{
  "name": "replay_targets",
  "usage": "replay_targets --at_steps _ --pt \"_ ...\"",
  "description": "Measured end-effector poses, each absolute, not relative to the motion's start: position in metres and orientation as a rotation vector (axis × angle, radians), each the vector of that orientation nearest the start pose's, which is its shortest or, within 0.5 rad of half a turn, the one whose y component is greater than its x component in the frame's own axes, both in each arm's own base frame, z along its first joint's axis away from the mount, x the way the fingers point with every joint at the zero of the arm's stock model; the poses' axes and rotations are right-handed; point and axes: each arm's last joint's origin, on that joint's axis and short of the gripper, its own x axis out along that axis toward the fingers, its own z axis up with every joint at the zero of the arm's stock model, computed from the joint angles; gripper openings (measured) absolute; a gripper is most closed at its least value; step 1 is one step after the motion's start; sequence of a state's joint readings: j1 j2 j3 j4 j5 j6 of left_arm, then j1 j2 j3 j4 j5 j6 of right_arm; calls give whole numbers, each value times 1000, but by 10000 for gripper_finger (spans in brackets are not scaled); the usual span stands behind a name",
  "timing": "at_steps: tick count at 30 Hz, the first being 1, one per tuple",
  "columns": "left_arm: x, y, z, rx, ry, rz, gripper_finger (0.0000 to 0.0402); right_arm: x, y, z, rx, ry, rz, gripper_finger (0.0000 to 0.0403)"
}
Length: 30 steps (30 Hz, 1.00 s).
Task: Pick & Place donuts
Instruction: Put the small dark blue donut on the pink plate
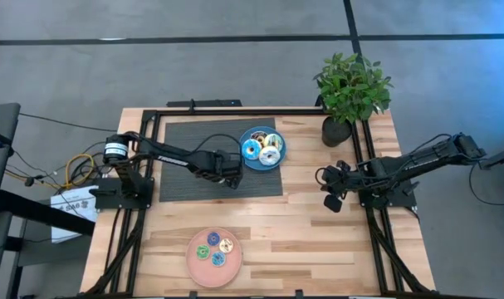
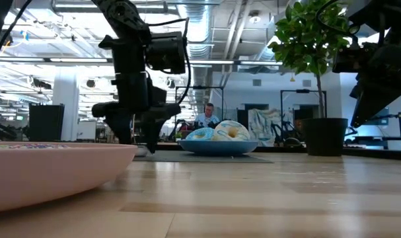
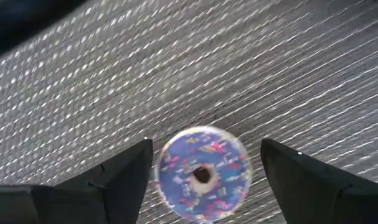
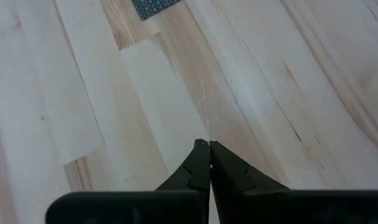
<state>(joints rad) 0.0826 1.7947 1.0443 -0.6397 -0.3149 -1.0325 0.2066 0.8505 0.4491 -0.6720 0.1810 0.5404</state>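
Donuts sit on 2 plates; 1 blue donut [image 3: 202, 173] lies on the grey mat [image 3: 176, 74], apparently untouched, between the left gripper [image 3: 204, 180]'s wide-open jaws. Right gripper [image 4: 204, 149] hovers shut, empty.

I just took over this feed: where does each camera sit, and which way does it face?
High: overhead, straight down; both arms, blue round plate.
Low: tabletop height, level across; both arms, pink round plate.
Left wrist: down at grey woven mat; open left tool astride blue sprinkled donut.
Right wrist: wooden table; shut right tool.
High and low share both plates.
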Motion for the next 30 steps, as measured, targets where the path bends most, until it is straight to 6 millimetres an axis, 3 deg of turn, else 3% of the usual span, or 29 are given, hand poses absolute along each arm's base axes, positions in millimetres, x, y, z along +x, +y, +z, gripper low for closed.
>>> replay_targets --at_steps 7,17,30 --pt "319 37 153 -650 1055 1005 290 139 24 177 283 1024 -258 1" --pt "309 34 141 -711 1127 995 290 139 24 177 283 1024 -258 1" --pt "309 33 140 -722 1111 1004 290 139 24 177 284 1024 -258 1"
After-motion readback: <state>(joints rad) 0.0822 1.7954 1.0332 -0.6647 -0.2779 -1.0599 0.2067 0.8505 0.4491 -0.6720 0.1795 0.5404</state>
